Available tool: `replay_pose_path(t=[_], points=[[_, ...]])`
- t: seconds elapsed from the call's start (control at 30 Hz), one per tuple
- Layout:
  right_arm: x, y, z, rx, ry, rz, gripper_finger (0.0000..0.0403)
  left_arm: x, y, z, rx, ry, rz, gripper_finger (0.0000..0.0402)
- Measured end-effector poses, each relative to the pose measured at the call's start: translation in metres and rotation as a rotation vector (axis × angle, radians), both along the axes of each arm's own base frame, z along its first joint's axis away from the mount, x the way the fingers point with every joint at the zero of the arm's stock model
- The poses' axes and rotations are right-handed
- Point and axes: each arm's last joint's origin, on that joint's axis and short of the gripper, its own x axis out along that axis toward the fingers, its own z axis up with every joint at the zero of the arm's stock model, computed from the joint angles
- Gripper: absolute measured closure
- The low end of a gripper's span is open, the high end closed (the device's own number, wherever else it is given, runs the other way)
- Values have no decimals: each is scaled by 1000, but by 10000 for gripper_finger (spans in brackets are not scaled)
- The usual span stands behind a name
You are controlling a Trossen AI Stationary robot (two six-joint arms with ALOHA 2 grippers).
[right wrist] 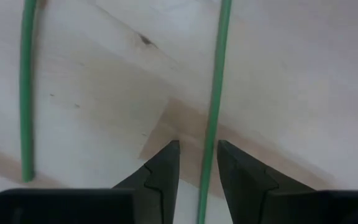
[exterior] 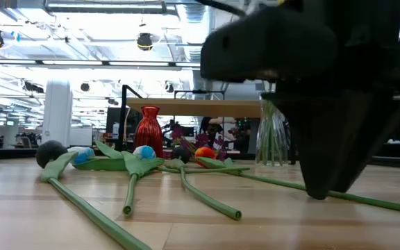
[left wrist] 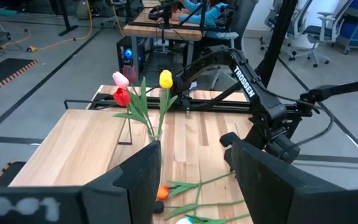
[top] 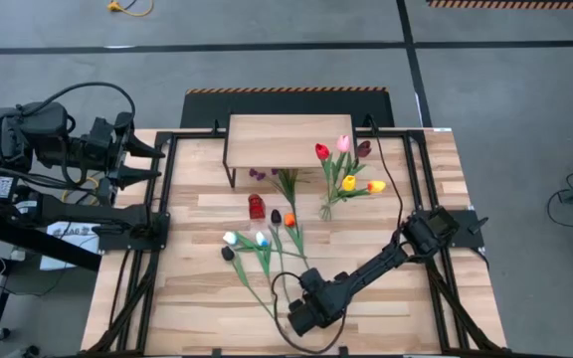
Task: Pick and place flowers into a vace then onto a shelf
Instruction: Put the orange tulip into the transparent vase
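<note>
Between my right gripper (right wrist: 197,163) fingertips runs a green stem (right wrist: 215,93), its long axis straight ahead of me and passing down through the narrow gap; the fingers stand just either side of it, close but with a sliver of bare wood visible, so I cannot tell whether they pinch it. A second stem (right wrist: 26,87) lies well to one side, roughly parallel. From above, my right gripper (top: 304,310) is down at the near edge of the surface (top: 197,298), over the stem ends of the loose flowers (top: 267,239), whose stems fan from the near edge toward heads of white, blue, black, orange and dark lying in the middle of the planks. Beyond them a small red vase (top: 257,207) stands upright, and a clear glass vase (exterior: 273,135) already carries red, pink, maroon and yellow tulips (top: 346,164) beside the far-edge shelf (top: 288,142). A purple sprig (top: 258,173) lies just in front of the shelf. My left gripper (top: 152,159) hangs raised off the left edge of the surface, fingers moderately apart and holding nothing.
</note>
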Motion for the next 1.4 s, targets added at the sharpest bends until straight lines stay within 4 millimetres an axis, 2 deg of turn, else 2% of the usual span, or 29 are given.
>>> replay_pose_path(t=[0.27,0.37,0.5,0.7,0.87,1.0,1.1,1.23,1.4], points=[[0,-9,-12,109,58,-32,306,0,0,0,-1,1,0,215],[1,-11,-12,150,73,-41,333,0,0,0,-2,0,-2,215],[2,-9,-12,158,59,-36,393,0,0,0,-2,1,-5,215],[2,-5,-10,162,61,-47,400,0,0,0,-3,3,-5,215],[1,7,7,186,105,-34,402,0,0,-1,-5,10,-6,215],[-13,23,34,180,195,-70,403,0,0,-1,-5,9,-6,215],[-26,29,53,86,226,-157,403,0,0,-1,-4,9,-6,215],[-36,40,76,28,180,-223,403,0,0,-1,-3,9,-2,215],[-35,53,101,7,-2,-131,403,0,0,-1,-18,10,3,215]])
